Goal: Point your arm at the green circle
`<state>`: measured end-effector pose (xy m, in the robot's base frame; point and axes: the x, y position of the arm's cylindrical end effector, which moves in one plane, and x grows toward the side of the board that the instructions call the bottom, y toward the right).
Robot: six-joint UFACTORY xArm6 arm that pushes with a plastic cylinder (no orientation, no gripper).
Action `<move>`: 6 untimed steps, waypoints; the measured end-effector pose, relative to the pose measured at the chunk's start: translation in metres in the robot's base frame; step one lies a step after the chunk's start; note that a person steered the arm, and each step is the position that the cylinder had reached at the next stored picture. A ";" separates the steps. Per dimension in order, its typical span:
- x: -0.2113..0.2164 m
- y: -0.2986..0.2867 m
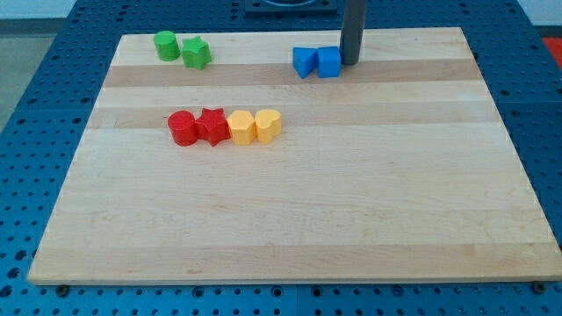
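While my tip (349, 62) rests just right of the blue cube block (328, 61) near the wooden board's (290, 211) far edge, fingerless, the green circle block (165, 45) sits well apart at the far left, the green star and blue triangle between them.

Dark rod (353, 26) entering from the view's top edge, right of centre, hanging straight and upright. Upper end cut off by the frame. My tip (349, 62) down at worktop level near the view's top. No bend or tilt visible. Rest of the arm out of view.
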<state>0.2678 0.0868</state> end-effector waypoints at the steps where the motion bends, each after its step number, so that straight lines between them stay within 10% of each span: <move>1: 0.000 -0.003; 6: -0.056 -0.089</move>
<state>0.2117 -0.0025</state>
